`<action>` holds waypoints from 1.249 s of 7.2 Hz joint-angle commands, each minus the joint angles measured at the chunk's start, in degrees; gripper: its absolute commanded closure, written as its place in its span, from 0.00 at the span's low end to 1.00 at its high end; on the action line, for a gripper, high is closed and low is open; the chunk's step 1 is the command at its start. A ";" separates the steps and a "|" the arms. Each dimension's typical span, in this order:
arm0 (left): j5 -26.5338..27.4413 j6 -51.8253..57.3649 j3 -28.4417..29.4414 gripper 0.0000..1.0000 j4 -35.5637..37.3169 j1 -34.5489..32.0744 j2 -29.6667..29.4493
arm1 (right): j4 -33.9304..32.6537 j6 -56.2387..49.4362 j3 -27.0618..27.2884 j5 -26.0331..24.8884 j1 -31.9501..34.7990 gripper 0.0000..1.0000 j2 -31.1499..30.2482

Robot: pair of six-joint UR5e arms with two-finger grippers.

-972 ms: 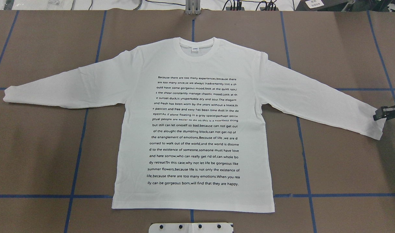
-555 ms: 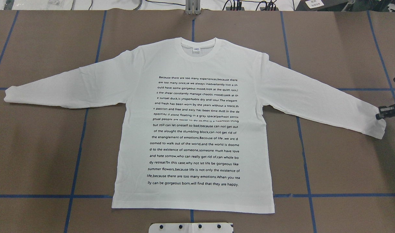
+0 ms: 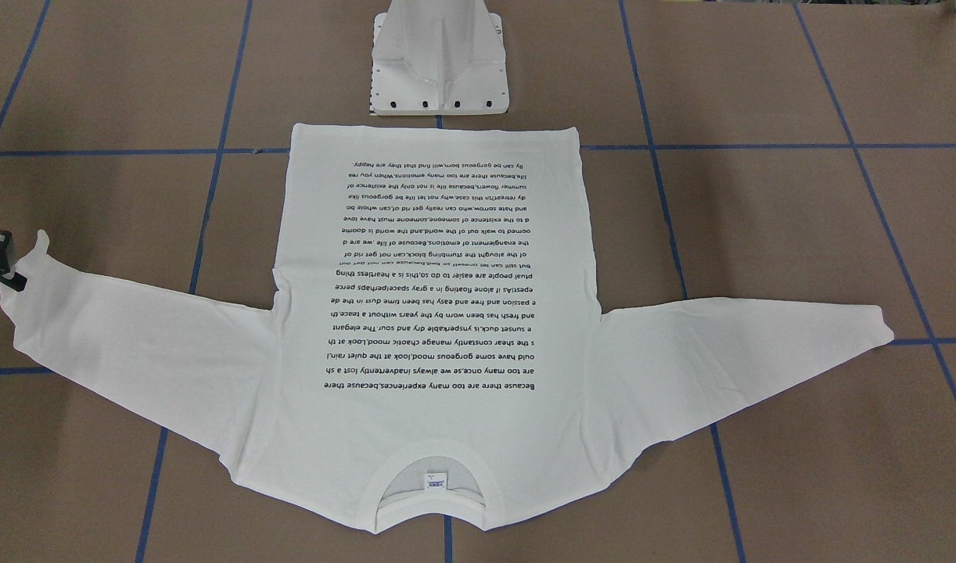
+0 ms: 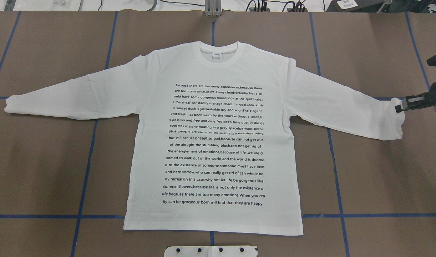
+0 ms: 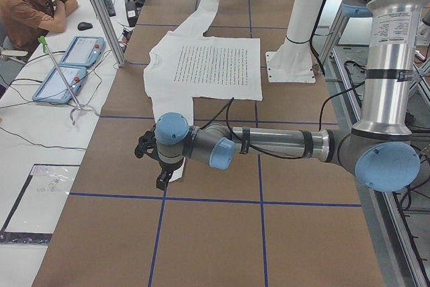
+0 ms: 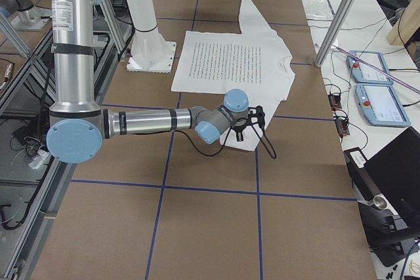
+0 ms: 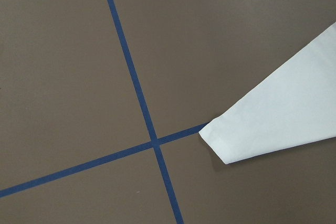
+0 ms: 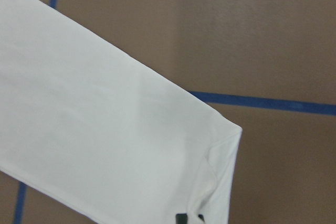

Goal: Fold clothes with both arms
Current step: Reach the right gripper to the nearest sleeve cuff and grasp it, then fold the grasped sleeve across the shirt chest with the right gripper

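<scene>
On shirt point(image 4: 211, 71) cuff point(image 4: 395, 123): R tool point(image 4: 400, 106).

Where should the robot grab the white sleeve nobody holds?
Probably the cuff of the free sleeve on the white long-sleeved cotton shirt, pinched from above at its outer end. It lies flat on the brown table, so that edge is the only lip; the left hand hovers nearby.

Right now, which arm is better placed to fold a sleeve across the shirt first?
Probably the right. The right gripper is closed on the right cuff, one corner lifted off the table. The left gripper hangs near the left cuff, which lies flat and free in its wrist view.
</scene>
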 commanded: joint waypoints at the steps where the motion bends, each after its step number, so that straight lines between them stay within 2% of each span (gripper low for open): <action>1: 0.07 0.07 0.64 0.00 -0.50 0.00 0.00 | -0.84 13.22 0.67 5.34 -0.95 1.00 13.55; 2: 0.07 0.07 1.86 0.00 -2.07 0.00 0.08 | -0.76 24.44 -0.99 5.35 -2.62 1.00 21.89; 3: 0.07 -0.10 3.53 0.00 -4.35 0.00 0.00 | -0.67 32.04 -6.23 4.83 -5.85 1.00 33.37; 4: 0.07 -0.54 4.15 0.00 -5.24 0.00 -0.09 | -0.67 33.50 -10.28 2.13 -9.36 1.00 40.36; 6: 0.07 -0.72 3.72 0.00 -5.25 -0.26 0.08 | -0.84 35.17 -18.01 -10.93 -19.63 1.00 50.57; 8: 0.07 -0.72 3.72 0.00 -5.17 -0.26 0.08 | -0.84 35.28 -24.79 -18.25 -26.51 1.00 55.35; 9: 0.07 -0.72 3.81 0.00 -5.17 -0.26 0.08 | -0.93 34.93 -28.74 -20.20 -28.28 1.00 57.37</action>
